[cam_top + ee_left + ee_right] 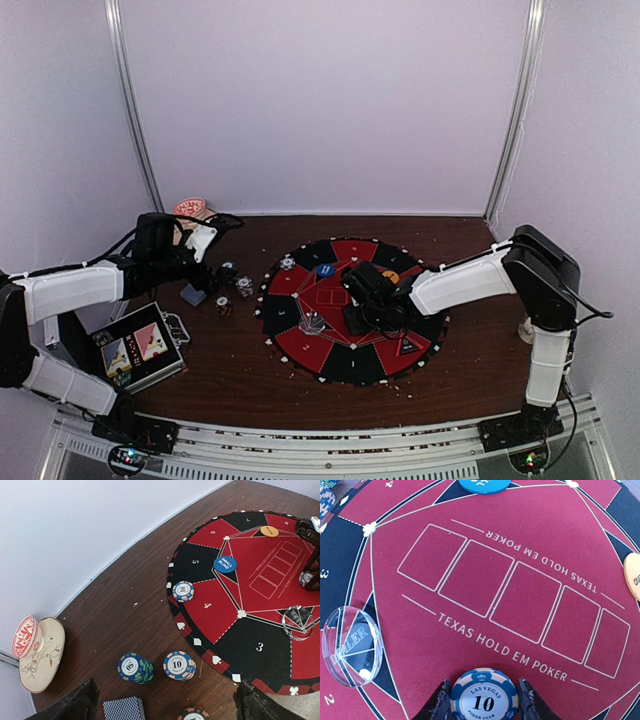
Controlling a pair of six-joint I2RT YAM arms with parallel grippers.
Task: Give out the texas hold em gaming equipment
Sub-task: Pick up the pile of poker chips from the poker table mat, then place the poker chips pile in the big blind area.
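Robotics lab cell: white panel walls (320, 100), aluminium frame posts (135, 110), arms (470, 280) bolted to a table (240, 370).

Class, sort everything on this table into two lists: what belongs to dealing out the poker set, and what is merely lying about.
Belongs: chip stacks, chip marked 10, card deck, blue button, orange button, dealer puck, felt mat.
Lying about: beige mug, metal case.
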